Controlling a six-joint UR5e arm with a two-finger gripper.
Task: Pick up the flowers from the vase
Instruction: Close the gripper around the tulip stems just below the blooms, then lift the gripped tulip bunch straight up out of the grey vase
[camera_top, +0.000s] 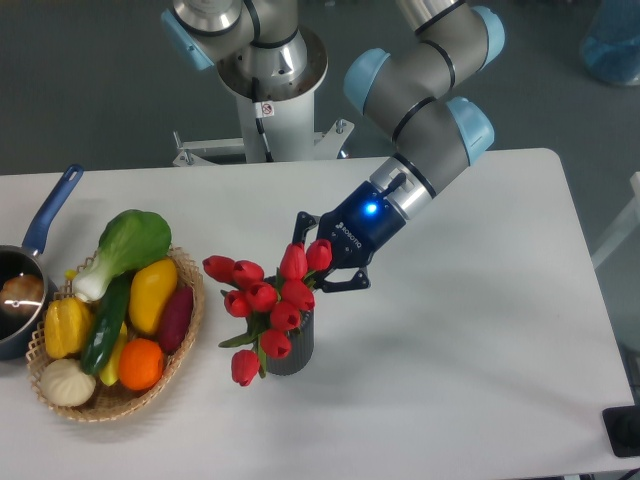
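1. The bunch of red tulip buds with short green stems and leaves (268, 300) stands in the small dark grey ribbed cylindrical vase (292, 352), near the middle of the white bench (480, 330); the buds spread wider than the vase, mostly toward its left side, and one bud hangs low beside the vase wall
2. The black two-finger pincer (312, 262) sits at the upper right of the bunch, its fingers on either side of the topmost buds; they look closed in around those buds, but whether they truly grip the flowers cannot be told from this view
3. A blue light glows on the pincer's wrist, and the grey arm with pale blue joint caps (430, 100) slants down to it from the upper right
4. Left of the vase, apart from it, lies an oval woven basket (190, 320) filled with colourful toy vegetables and fruit (125, 300)
5. At the left edge of the bench a blue-handled saucepan (30, 270) is partly cut off by the frame
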